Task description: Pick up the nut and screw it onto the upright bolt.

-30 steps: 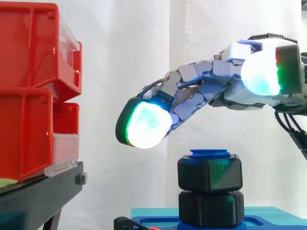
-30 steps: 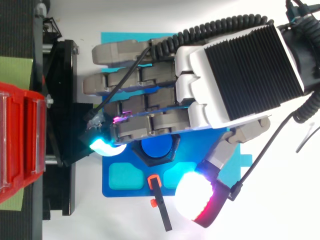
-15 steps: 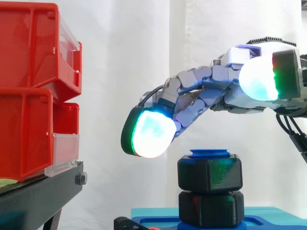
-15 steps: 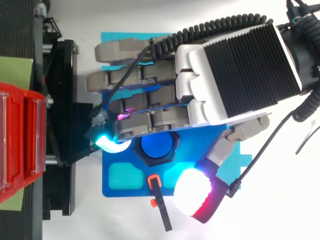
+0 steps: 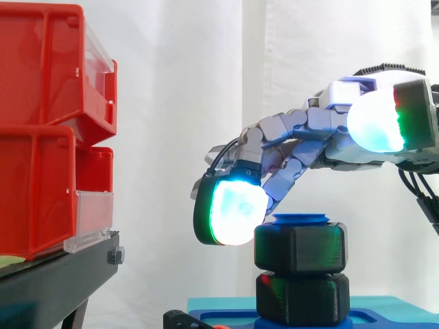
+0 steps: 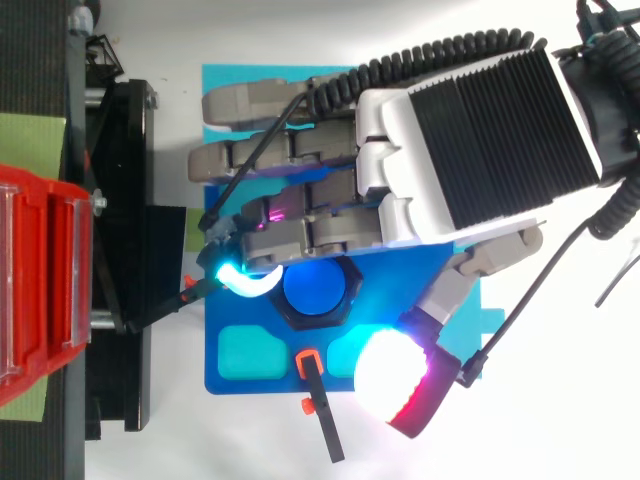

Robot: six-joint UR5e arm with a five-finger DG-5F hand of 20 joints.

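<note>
Below hand (image 6: 480, 140): bolt (image 5: 300, 220) vert., nut (image 5: 300, 248) on.

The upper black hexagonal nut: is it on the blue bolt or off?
On: the blue bolt protrudes above the upper black hexagonal nut.

red bins (image 5: 41, 137) stacked on black stand (image 5: 62, 277), left; white curtain (image 5: 178, 103) behind.

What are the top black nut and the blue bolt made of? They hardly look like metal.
Top black nut: probably plastic, perhaps printed; semi-matte, it reflects light only dully. Blue bolt: plastic too, it seems; uniform flat blue, no metallic shine.
</note>
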